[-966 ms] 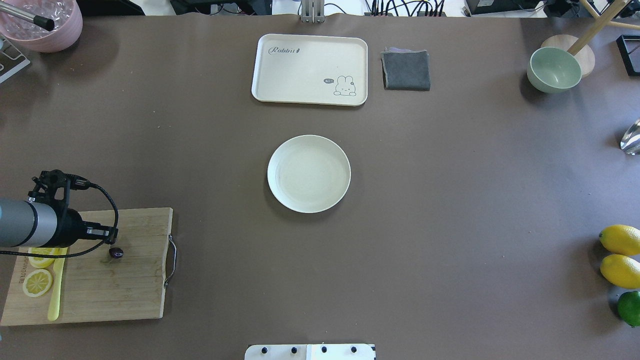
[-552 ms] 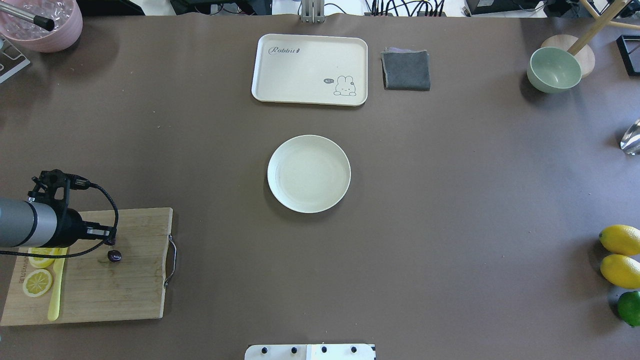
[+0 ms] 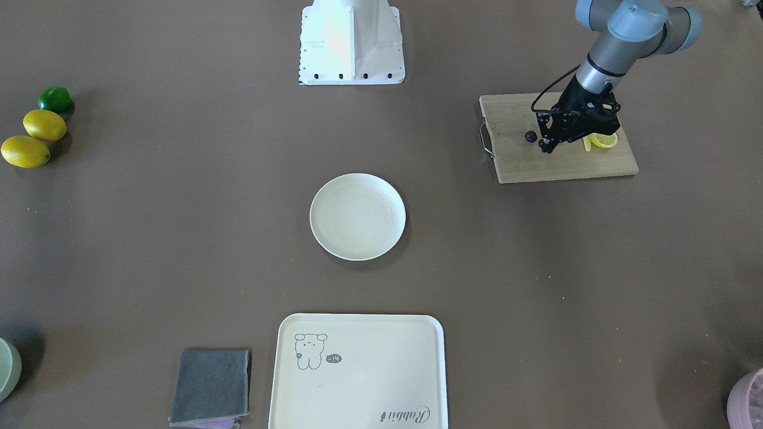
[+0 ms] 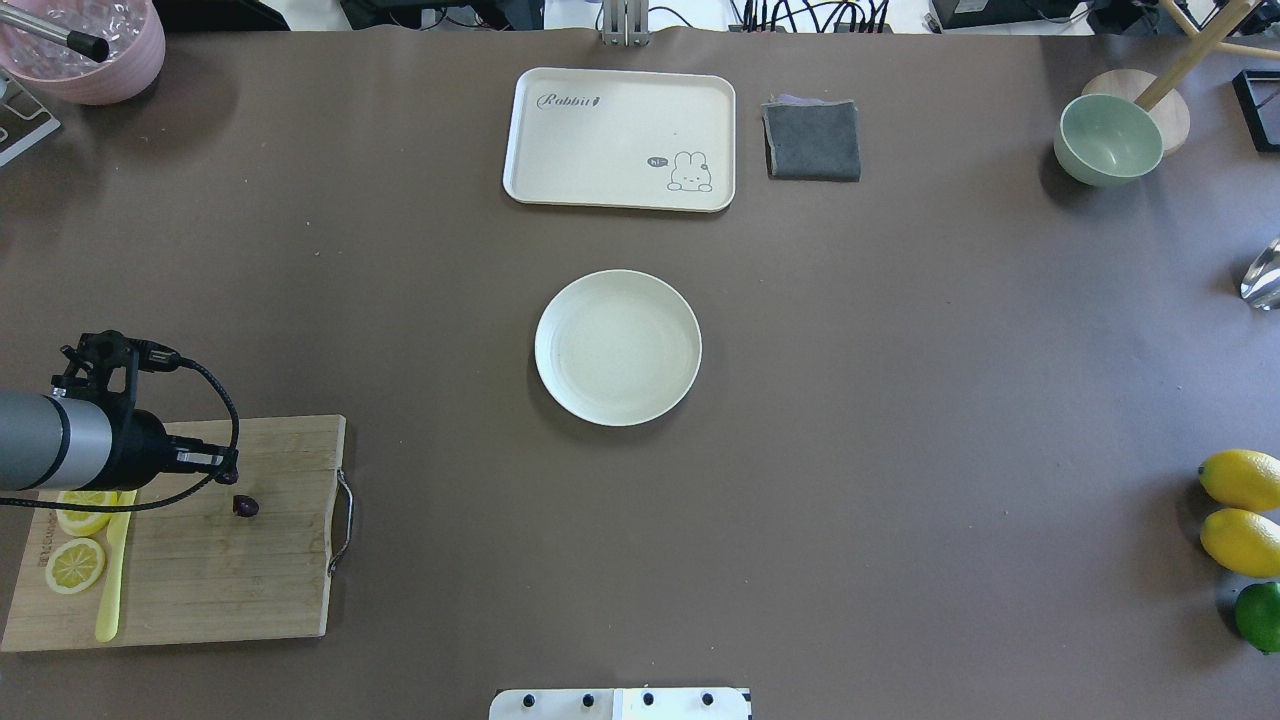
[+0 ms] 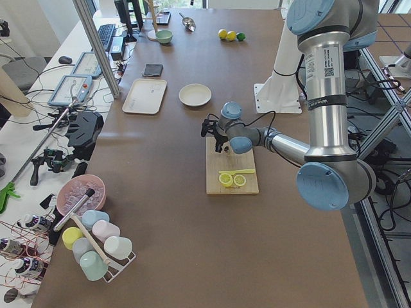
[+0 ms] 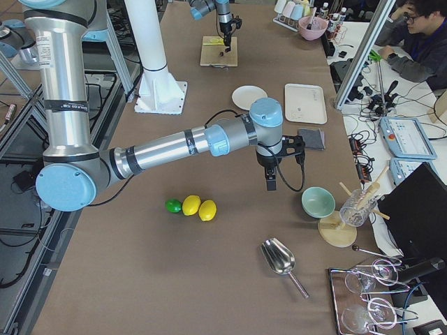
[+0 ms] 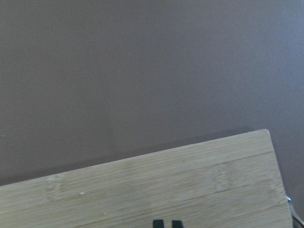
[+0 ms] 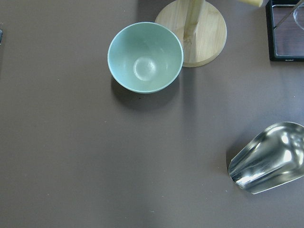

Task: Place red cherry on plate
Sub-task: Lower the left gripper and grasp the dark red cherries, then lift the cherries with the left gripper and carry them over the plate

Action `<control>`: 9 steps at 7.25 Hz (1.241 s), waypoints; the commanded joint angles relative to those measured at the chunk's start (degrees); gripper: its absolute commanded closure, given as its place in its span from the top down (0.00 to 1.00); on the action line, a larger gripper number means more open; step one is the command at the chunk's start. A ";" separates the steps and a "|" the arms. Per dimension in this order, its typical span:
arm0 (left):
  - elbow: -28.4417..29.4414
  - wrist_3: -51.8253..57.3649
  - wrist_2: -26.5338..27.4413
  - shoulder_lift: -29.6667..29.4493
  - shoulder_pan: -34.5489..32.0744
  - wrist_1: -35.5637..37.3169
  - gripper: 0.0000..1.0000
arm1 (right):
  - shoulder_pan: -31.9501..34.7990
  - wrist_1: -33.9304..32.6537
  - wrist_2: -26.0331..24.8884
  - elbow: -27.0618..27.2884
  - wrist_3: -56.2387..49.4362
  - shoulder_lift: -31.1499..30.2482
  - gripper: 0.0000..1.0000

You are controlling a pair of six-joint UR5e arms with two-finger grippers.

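Board (image 4: 240,590) with one red cherry (image 4: 245,506), two lemon slices (image 4: 75,565); one plate (image 4: 618,347).

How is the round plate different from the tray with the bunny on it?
The plate is round; the tray is a rectangle with rounded corners. The plate is plain; the tray has a bunny drawing and the word Rabbit. The tray is bigger than the plate. Both are cream-coloured and hold nothing.

Silver tubes (image 5: 325,109), pale-blue joint caps (image 5: 324,186) — black left claw (image 4: 230,470), looped cable (image 4: 225,405).
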 commanded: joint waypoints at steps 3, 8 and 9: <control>-0.40 -0.76 -1.14 -13.50 -1.02 7.50 0.00 | 0.00 0.09 0.08 0.00 -0.09 -0.52 1.00; 21.25 -9.46 -0.79 -49.64 -1.82 24.28 0.00 | 2.90 0.35 -0.01 0.09 -4.83 -4.30 1.00; 25.84 -9.55 0.51 -50.81 -2.08 19.82 0.00 | 2.90 0.35 -0.01 0.00 -4.83 -4.65 1.00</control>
